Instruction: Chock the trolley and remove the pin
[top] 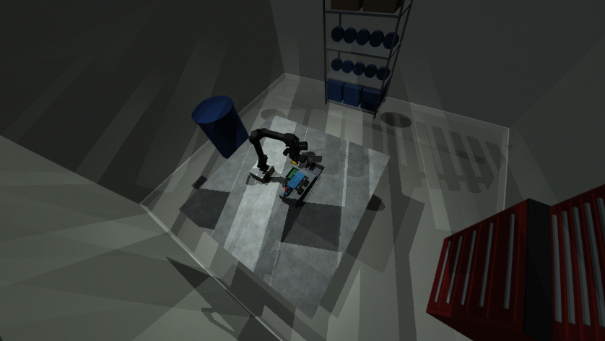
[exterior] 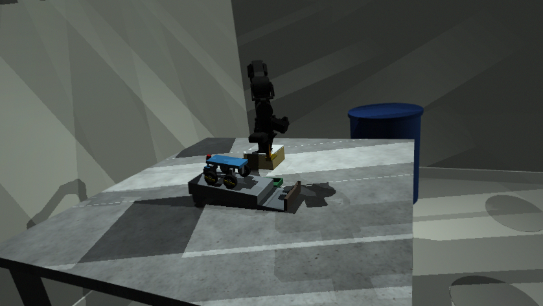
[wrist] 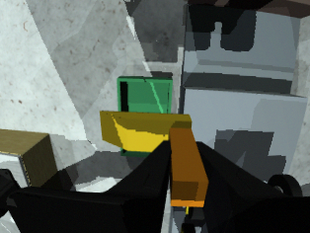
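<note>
My gripper (wrist: 181,147) is shut on the orange handle of the yellow chock (top: 294,162) (exterior: 271,157) (wrist: 143,135). The chock hangs in the air, partly covering the green tray (top: 292,173) (exterior: 279,181) (wrist: 145,94) in the wrist view. Its black rubber base is not visible. The blue-topped trolley (top: 296,180) (exterior: 227,161) stands on the upper part of the grey ramp (exterior: 262,186) (wrist: 222,109). The stop pin's red head (top: 286,189) (exterior: 208,155) shows at the trolley's uphill end. One wheel (wrist: 286,187) shows at the wrist view's lower right.
A brown end board (exterior: 292,195) stands across the ramp's low end. The green tray lies beside the ramp, on the arm's side. The arm's base stands on a wooden block (exterior: 279,157) (wrist: 41,158). A blue drum (top: 222,123) (exterior: 385,125) stands beyond the table.
</note>
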`<state>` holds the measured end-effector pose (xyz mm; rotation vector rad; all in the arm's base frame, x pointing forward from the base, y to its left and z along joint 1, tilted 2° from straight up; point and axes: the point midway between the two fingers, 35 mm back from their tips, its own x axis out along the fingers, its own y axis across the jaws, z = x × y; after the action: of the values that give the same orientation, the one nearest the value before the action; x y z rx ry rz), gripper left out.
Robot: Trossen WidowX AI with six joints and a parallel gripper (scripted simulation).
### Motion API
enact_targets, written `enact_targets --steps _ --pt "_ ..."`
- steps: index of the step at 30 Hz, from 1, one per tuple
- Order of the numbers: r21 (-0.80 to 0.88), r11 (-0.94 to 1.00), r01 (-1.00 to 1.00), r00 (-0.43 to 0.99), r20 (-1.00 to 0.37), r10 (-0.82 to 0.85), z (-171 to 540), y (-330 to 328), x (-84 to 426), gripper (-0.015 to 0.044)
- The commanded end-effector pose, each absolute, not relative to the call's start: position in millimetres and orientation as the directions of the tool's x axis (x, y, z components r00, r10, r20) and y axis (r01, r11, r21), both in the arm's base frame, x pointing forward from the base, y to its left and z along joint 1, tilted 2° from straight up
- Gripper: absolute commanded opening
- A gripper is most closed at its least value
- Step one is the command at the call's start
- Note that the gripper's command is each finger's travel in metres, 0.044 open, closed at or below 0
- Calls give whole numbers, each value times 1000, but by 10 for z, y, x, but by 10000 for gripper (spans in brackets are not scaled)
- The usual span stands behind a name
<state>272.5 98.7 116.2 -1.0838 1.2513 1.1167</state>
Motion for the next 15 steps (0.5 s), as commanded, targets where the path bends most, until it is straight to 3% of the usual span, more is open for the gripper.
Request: enact_targets --steps 1,15 --pt "-1 104 -995 4 -1000 30 1173 1051 2754 0" --pt "12 -374 -927 -12 -1000 -3 1173 1067 2761 0"
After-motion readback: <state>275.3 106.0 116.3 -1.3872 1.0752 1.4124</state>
